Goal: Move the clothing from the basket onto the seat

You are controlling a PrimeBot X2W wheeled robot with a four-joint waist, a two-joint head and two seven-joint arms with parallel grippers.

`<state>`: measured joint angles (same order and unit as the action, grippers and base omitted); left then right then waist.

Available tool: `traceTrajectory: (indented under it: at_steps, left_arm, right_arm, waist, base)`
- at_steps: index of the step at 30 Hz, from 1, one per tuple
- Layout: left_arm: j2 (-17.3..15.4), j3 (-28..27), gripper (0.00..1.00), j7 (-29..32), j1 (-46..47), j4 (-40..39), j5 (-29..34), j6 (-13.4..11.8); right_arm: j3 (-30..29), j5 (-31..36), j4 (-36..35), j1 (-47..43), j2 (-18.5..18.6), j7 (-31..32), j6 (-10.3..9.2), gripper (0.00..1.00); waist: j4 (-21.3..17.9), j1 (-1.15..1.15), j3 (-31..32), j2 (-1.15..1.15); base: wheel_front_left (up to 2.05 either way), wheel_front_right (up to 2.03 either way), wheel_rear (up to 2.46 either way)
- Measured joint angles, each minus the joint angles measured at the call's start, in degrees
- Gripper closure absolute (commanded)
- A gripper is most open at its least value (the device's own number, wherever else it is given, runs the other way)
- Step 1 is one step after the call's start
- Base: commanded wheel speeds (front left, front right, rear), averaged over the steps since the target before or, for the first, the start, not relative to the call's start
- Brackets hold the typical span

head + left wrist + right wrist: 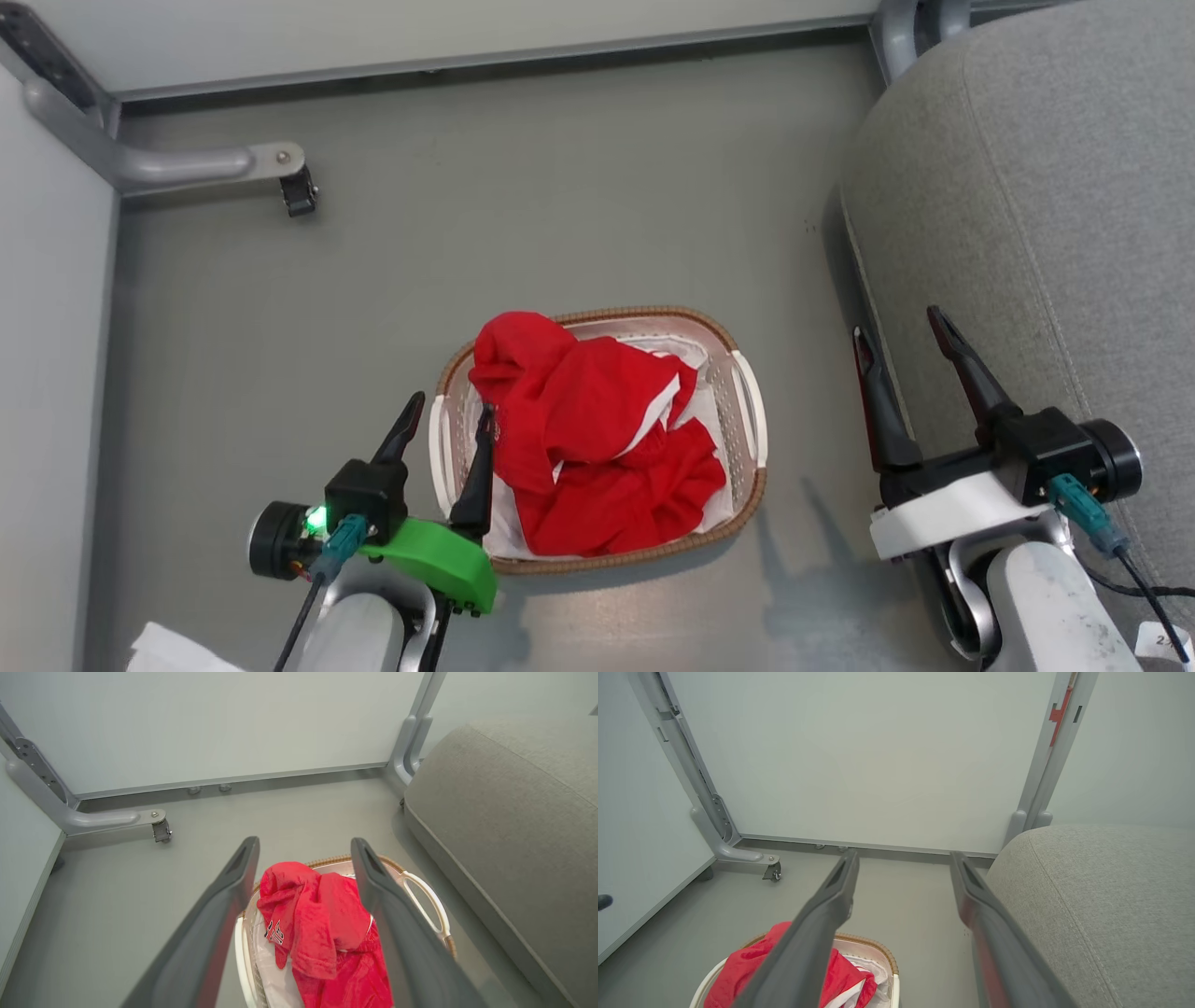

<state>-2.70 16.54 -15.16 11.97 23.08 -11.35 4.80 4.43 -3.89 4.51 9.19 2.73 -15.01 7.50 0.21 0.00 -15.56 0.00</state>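
Nearest, a small white label (1162,642) by the right arm's cable carries dark writing cut off at the edge, unreadable. The left tool (450,408) is spread wide and holds nothing, one finger outside the basket (747,504), the other over its near-left rim beside the clothing (597,439). The right tool (896,327), also wide apart and empty, hangs between basket and seat (1046,187). The red clothing lies heaped in the basket on a white liner (709,401); a dark blue letter logo (274,932) on one fold is too crumpled to read. Beyond, on the grey floor (523,215), stands a castered frame leg (299,196).
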Motion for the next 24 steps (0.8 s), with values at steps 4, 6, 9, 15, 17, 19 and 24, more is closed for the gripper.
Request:
traceTrajectory:
  at_steps: [4,6,9,15,17,19,24]
  left_arm:
    - [0.02,1.20,0.00,-0.01,6.04,8.20,0.48,0.55]
    - [-0.02,1.48,0.00,-0.01,9.00,12.36,1.36,0.71]
    - [-0.51,0.82,0.00,-0.01,13.03,17.98,1.41,0.82]
    - [-2.37,-0.15,0.00,-0.01,17.81,24.81,1.82,0.81]
    - [-2.94,-0.27,0.00,-0.01,18.85,26.10,1.86,0.80]
    - [-3.46,-0.94,0.00,-0.01,19.96,27.24,1.78,0.78]
    - [-3.92,-1.59,0.00,-0.01,21.68,29.48,1.36,0.76]
  right_arm:
    - [-0.05,-0.35,-0.77,2.50,0.04,0.00,0.01,0.00]
    - [0.03,-0.94,-1.16,3.76,0.04,0.00,0.01,0.00]
    - [0.68,-2.13,-1.68,5.73,0.08,0.00,0.01,0.00]
    - [1.81,-4.36,-2.38,7.95,0.08,0.00,0.01,0.00]
    - [1.88,-4.92,-2.49,8.18,0.09,0.01,0.01,0.00]
    - [2.01,-5.48,-2.59,8.47,0.09,0.00,0.01,0.00]
    - [2.20,-6.44,-2.70,9.14,0.09,0.00,0.01,0.00]
  waist:
    - [-1.25,0.00,-4.45,0.00]
    - [-2.10,0.00,-6.73,0.00]
    - [-3.65,0.01,-9.97,0.00]
    - [-7.27,0.01,-15.15,0.00]
    - [-8.33,0.01,-16.47,0.00]
    - [-9.71,0.01,-18.20,0.00]
    - [-12.16,0.01,-21.32,0.00]
  base:
    - [0.00,0.00,0.00]
    - [0.00,0.00,0.00]
    - [0.00,0.00,0.00]
    - [0.00,0.00,0.00]
    - [0.00,0.00,0.00]
    - [0.00,0.00,0.00]
    - [0.00,0.00,0.00]
